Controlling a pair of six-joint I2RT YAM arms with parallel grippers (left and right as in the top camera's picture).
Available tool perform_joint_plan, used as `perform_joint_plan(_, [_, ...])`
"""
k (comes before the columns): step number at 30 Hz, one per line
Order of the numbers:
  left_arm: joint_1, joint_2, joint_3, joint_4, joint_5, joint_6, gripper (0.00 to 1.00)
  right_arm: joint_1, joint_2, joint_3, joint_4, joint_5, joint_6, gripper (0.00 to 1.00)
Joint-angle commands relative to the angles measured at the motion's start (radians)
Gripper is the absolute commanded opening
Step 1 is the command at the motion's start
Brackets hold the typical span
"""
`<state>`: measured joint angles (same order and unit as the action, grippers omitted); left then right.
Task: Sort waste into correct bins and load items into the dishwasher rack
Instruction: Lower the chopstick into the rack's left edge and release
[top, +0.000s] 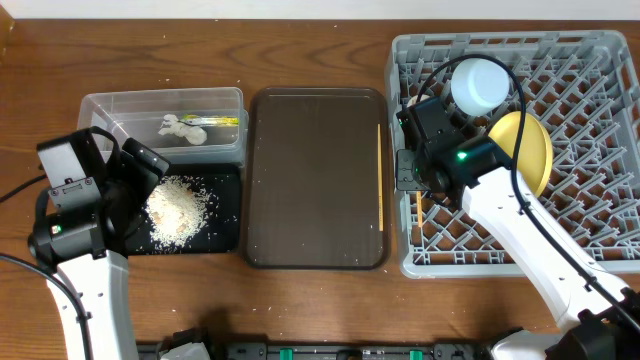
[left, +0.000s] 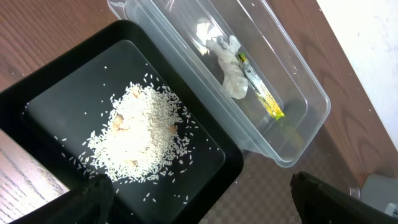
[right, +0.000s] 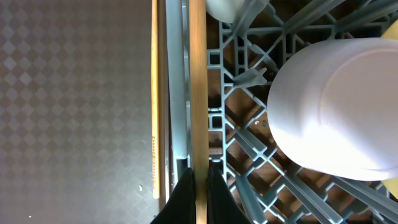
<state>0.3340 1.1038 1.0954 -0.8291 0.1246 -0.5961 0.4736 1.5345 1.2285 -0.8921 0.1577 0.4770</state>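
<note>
One chopstick (right: 198, 93) stands along the rack (top: 500, 40) left wall, pinched in your right gripper (right: 198, 182). Second chopstick (right: 155, 99) lies at brown tray (top: 315, 180) right edge. Your left gripper (left: 205, 188) hangs spread wide over black tray (left: 62, 81) crumbs (left: 140, 134).

Rice heap (left: 140, 134) in black tray (left: 65, 99)

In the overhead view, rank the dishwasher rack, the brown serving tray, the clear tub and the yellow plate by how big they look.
1. dishwasher rack
2. brown serving tray
3. clear tub
4. yellow plate, which looks smallest, but it stands tilted, so its full face is not shown.
</note>
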Motion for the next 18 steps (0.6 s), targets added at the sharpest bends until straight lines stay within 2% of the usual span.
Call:
perform_joint_plan(1, [0.005, 0.002, 0.015, 0.000, -0.005, 0.000, 0.94, -0.009, 0.003, -0.019, 0.003, 0.027, -0.015, 0.02])
perform_joint_plan(18, [0.005, 0.002, 0.015, 0.000, -0.005, 0.000, 0.94, -0.009, 0.003, -0.172, 0.190, 0.048, -0.023, 0.04])
